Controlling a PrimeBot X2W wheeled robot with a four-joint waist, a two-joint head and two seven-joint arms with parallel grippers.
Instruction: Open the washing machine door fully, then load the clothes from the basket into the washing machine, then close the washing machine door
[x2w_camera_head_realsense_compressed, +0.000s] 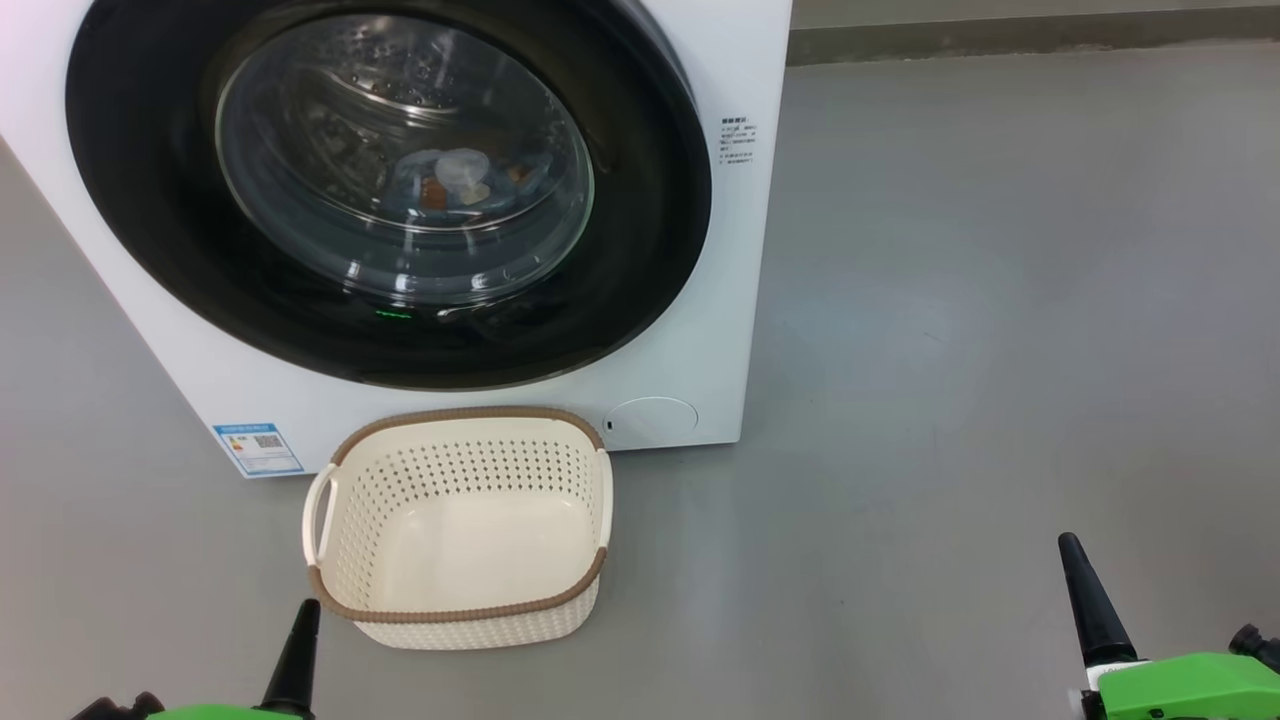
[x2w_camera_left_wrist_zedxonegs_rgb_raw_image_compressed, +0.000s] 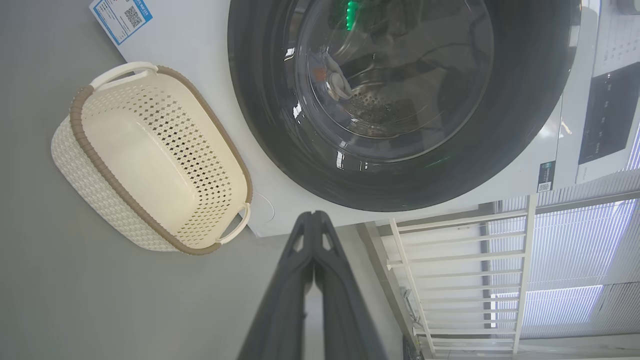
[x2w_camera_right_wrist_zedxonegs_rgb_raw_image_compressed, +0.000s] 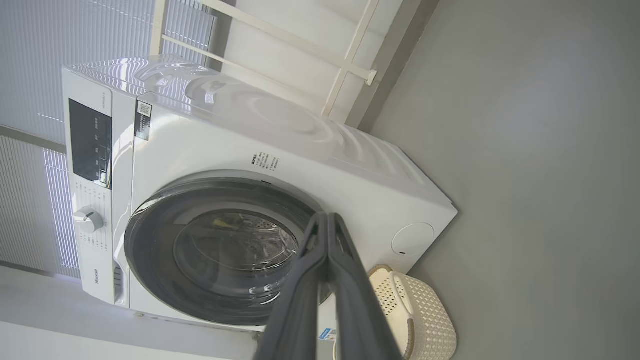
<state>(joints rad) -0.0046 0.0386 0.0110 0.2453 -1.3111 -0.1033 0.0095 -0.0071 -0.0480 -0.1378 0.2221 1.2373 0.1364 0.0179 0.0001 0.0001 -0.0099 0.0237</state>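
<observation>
Left hand (x2w_camera_head_realsense_compressed: 306, 612) closed, right hand (x2w_camera_head_realsense_compressed: 1071, 548) likewise (empty)

Grey floor (x2w_camera_head_realsense_compressed: 1000, 300), white rack (x2w_camera_right_wrist_zedxonegs_rgb_raw_image_compressed: 346, 65) beside window blinds (x2w_camera_left_wrist_zedxonegs_rgb_raw_image_compressed: 575, 240).

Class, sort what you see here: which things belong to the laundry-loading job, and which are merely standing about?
Job in hand: washing machine; washing machine door, closed; clothes behind its glass; basket, empty; left gripper; right gripper.

Just about: white rack; window blinds; grey floor.
</observation>
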